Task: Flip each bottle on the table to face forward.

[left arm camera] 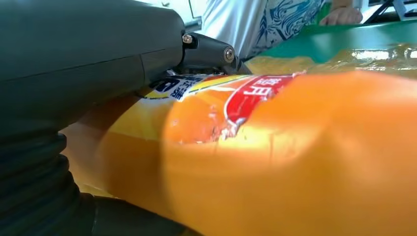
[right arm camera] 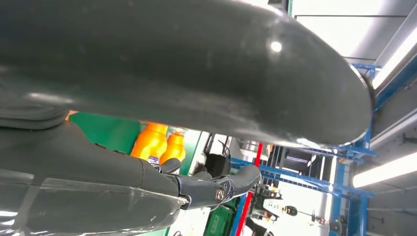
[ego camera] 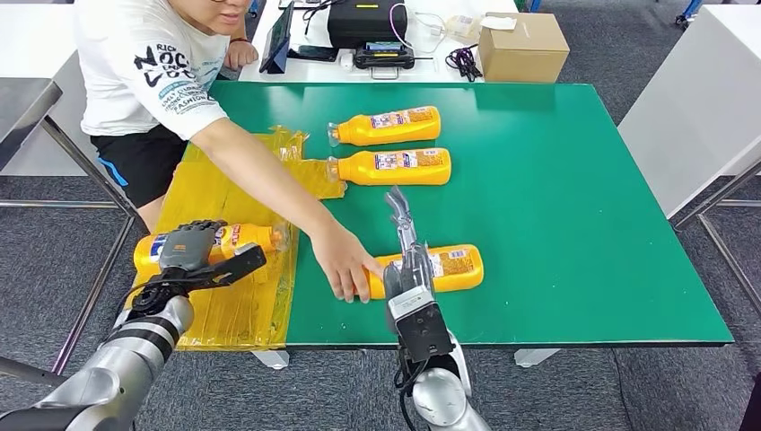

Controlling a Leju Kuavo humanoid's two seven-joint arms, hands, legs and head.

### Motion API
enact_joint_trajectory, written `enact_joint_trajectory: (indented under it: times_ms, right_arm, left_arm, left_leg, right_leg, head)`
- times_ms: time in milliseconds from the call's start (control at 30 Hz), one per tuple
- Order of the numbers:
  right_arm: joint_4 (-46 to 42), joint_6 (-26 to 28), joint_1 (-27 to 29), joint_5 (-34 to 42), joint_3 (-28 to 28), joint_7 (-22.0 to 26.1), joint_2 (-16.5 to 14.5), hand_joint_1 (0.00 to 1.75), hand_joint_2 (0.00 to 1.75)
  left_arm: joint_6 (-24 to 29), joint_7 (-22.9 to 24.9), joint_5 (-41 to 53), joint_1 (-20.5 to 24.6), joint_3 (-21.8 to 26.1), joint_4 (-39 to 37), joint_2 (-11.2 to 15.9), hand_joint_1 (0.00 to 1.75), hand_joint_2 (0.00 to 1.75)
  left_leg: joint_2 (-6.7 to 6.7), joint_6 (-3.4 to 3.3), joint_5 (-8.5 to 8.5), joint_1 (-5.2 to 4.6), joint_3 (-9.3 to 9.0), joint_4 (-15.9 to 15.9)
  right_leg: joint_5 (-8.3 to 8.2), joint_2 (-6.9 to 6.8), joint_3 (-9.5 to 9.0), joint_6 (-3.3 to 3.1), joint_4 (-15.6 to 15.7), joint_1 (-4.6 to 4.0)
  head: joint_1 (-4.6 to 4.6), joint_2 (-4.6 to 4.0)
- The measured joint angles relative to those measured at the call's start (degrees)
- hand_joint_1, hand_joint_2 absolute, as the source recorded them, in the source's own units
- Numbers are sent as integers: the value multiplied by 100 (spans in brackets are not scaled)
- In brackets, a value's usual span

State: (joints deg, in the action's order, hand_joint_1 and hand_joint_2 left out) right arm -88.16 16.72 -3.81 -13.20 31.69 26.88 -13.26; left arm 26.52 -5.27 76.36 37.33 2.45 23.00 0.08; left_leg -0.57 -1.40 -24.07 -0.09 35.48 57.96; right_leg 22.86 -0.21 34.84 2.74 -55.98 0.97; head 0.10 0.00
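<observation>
Four orange bottles lie on their sides on the green table (ego camera: 583, 206). Two lie at the back, one (ego camera: 388, 127) behind the other (ego camera: 393, 167). My left hand (ego camera: 190, 246) grips a third bottle (ego camera: 235, 237) on the yellow plastic sheet (ego camera: 224, 296) at the left; that bottle (left arm camera: 295, 147) sits close under the hand (left arm camera: 83, 59) in the left wrist view. The fourth bottle (ego camera: 453, 266) lies near the front edge, with a person's hand (ego camera: 344, 264) on its neck end. My right hand (ego camera: 406, 247) hovers over it, fingers (right arm camera: 216, 189) stretched out and holding nothing.
A person in a white shirt (ego camera: 148, 63) leans in from the back left, arm across the sheet. A cardboard box (ego camera: 523, 47) and black devices (ego camera: 363, 22) stand behind the table. A white table (ego camera: 700, 108) is to the right, a metal one (ego camera: 22, 103) to the left.
</observation>
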Motion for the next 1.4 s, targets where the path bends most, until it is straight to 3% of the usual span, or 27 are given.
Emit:
enact_joint_trajectory:
  times_ms: [100,133,233,267,567,1000,1133,1300,1400]
  right_arm:
    - [30,-17,0,0,-2,-2,-6,0,0]
    - [36,-22,0,0,-2,-2,-9,0,0]
    - [51,-38,-1,0,-2,-2,-15,0,0]
    - [56,-44,-1,-1,-2,-2,-16,0,0]
    - [104,-82,-17,-8,-7,-5,-16,0,0]
    - [159,-120,-38,-10,-19,-31,-18,0,0]
    - [208,-156,-48,-40,-38,-34,-28,0,175]
    - [313,-182,-64,-45,-89,-35,-65,0,175]
    - [376,-184,-69,-16,-127,-43,-87,0,175]
  left_arm:
    - [-17,-31,-61,15,124,-43,-15,175,175]
    - [-21,-39,-75,17,154,-52,-22,145,175]
    - [-25,-50,-79,20,198,-71,-35,14,175]
    - [-38,-53,-79,22,200,-78,-38,0,175]
    - [-776,-237,-394,202,439,-140,-75,0,175]
    - [-1222,-335,-628,247,572,-172,-102,0,175]
    - [-1719,-521,-1060,339,747,-172,-119,0,175]
    - [-2559,-615,-1685,494,992,-172,-124,0,175]
    - [-2747,-614,-1817,530,1095,-172,-127,0,175]
  left_leg:
    - [1,0,0,0,-6,0]
    - [2,0,0,0,-8,0]
    - [2,0,0,0,-15,0]
    - [2,0,0,0,-17,0]
    - [-4,1,-1,-1,-47,-2]
    - [-11,4,2,-1,-87,-3]
    - [-20,5,4,-1,-91,-4]
    - [-30,5,11,-1,-92,-4]
    - [-32,5,12,-2,-93,-4]
  right_leg:
    - [0,0,-5,0,0,0]
    - [0,0,-6,0,0,0]
    - [0,0,-13,-1,0,0]
    - [0,0,-15,-1,-1,0]
    - [2,-1,-50,-2,1,1]
    - [4,-2,-89,-3,2,1]
    - [4,-4,-93,-4,2,1]
    - [3,-8,-99,-4,2,1]
    - [3,-10,-100,-4,2,2]
  head:
    - [1,0]
    - [0,0]
    - [-1,0]
    - [-1,0]
    - [0,0]
    - [-1,0]
    - [-2,0]
    - [0,0]
    - [0,0]
